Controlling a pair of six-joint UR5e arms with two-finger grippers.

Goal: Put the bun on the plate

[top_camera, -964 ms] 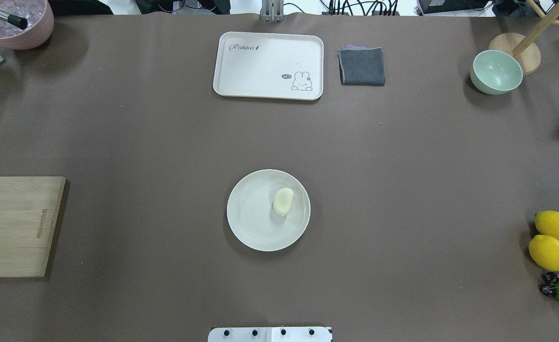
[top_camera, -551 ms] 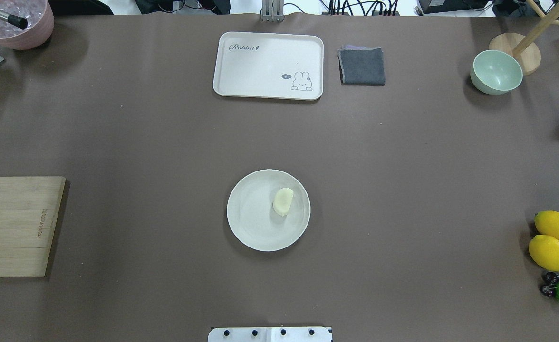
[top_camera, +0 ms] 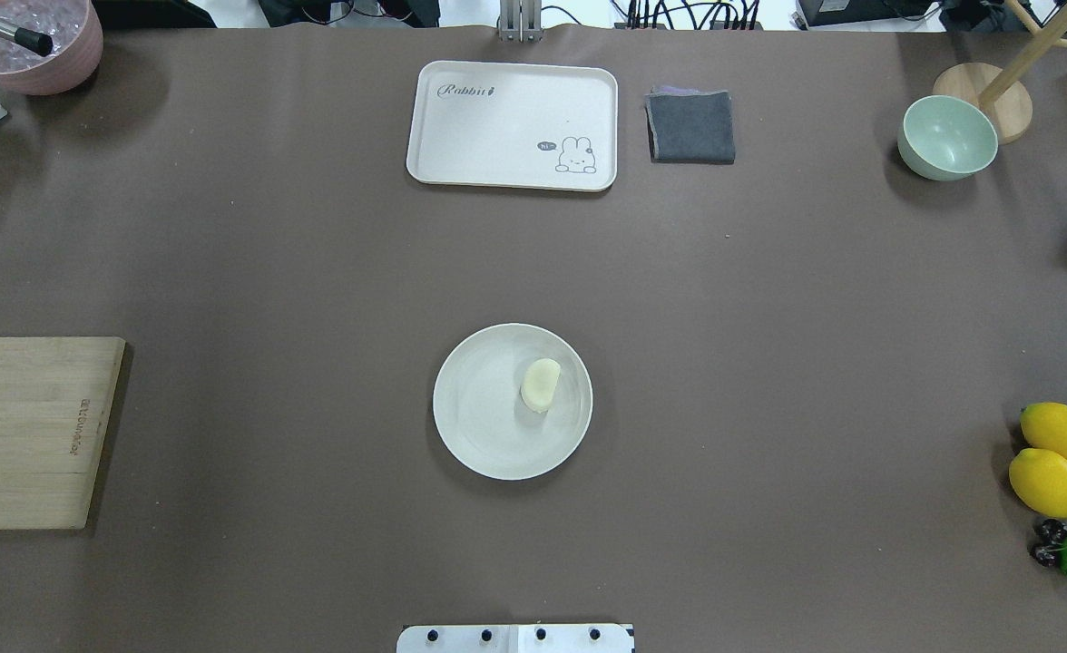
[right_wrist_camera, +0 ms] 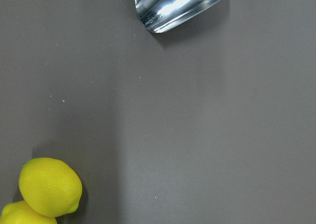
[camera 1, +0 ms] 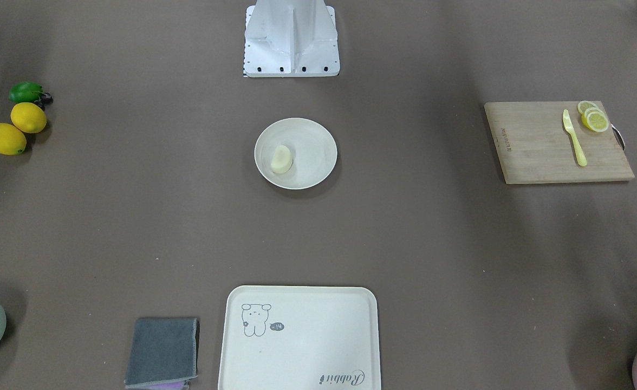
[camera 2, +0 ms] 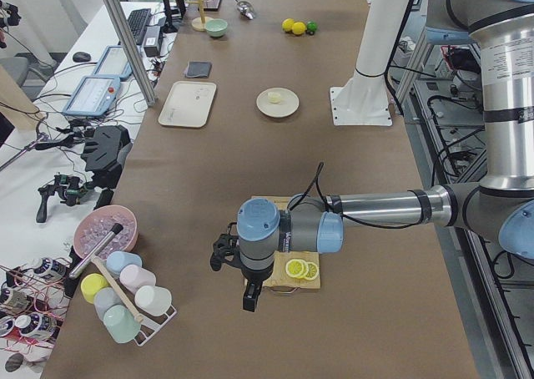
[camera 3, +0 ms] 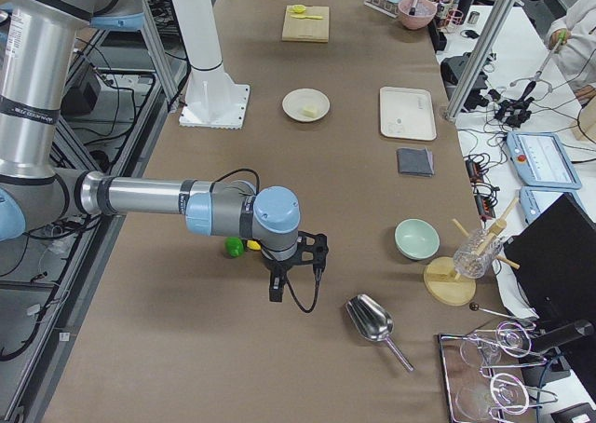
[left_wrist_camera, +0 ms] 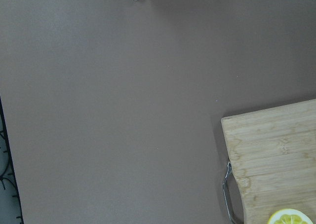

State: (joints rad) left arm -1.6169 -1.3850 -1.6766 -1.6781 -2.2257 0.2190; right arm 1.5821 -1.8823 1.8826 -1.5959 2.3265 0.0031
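The bun is lying on the plate, a little right of its middle in the overhead view. The plate is sitting in the middle of the surface. Both arms are hanging well apart from it. The left end effector is pointing down by the cutting board, and the right end effector is near the lemons. I cannot tell whether either one is spread or pressed together.

Pale bun lying on plate.
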